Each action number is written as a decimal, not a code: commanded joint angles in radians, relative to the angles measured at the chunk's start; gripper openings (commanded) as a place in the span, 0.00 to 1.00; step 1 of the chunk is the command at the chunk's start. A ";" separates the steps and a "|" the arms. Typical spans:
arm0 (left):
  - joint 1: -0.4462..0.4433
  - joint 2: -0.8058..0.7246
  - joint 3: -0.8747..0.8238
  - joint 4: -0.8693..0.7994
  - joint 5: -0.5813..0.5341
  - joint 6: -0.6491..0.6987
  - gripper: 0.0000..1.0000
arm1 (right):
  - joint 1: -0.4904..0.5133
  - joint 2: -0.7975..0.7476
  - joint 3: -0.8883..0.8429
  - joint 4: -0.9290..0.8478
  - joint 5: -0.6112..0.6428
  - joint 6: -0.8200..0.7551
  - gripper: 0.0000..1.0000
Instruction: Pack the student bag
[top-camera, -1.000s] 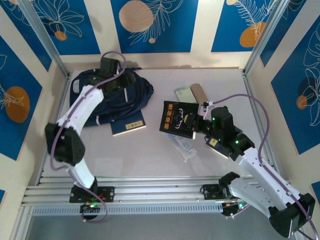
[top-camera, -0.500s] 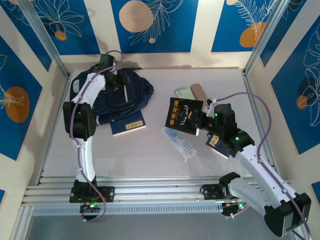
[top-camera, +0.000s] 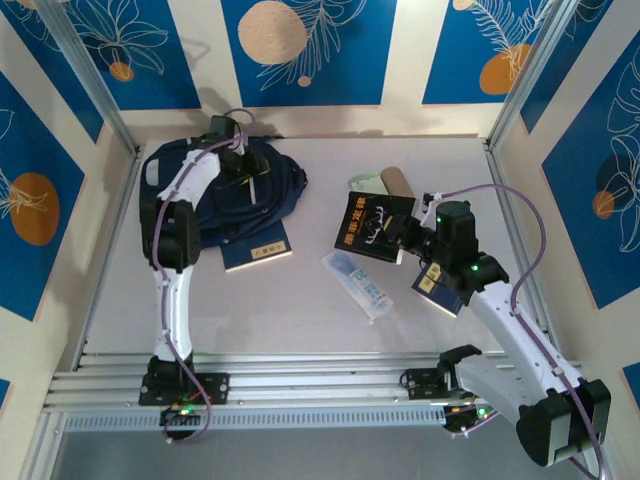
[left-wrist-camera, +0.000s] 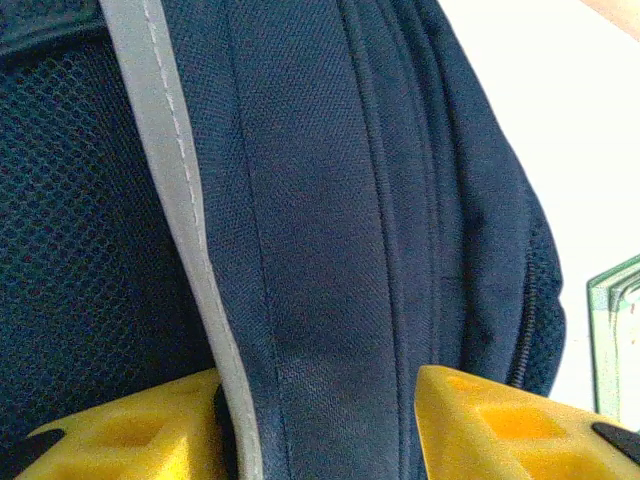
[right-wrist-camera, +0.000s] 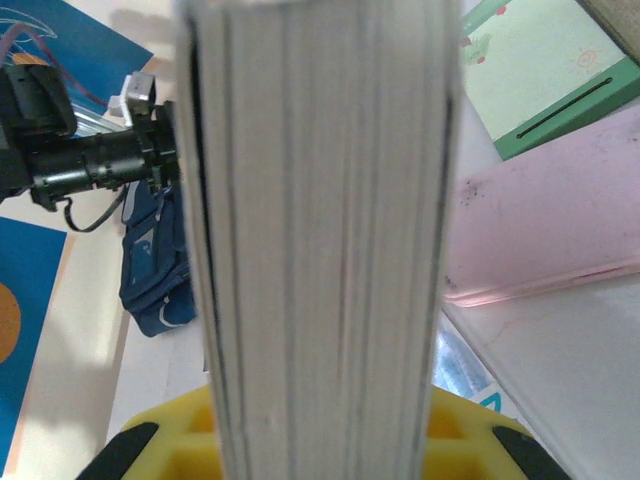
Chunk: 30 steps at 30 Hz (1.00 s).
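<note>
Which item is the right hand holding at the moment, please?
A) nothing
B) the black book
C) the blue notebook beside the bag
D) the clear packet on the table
B: the right hand is clamped on the black book, whose page edges rise between its yellow fingers in the right wrist view.

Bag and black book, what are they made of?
The bag looks like woven cloth, probably nylon or polyester. It has a fine matte weave, stitched seams, a mesh panel and a smooth grey stripe. The book looks like paper, with thin stacked page edges. Its black cover may be card, but that is hard to tell.
</note>
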 joint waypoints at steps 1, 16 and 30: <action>0.002 0.039 0.056 -0.019 0.015 0.028 0.47 | -0.005 -0.032 0.008 0.067 -0.031 0.018 0.00; -0.001 -0.169 0.182 -0.188 0.014 0.111 0.00 | 0.030 -0.046 0.076 -0.022 0.069 0.017 0.00; -0.001 -0.647 -0.113 -0.226 0.216 0.172 0.00 | 0.041 0.006 0.215 0.062 -0.266 0.077 0.00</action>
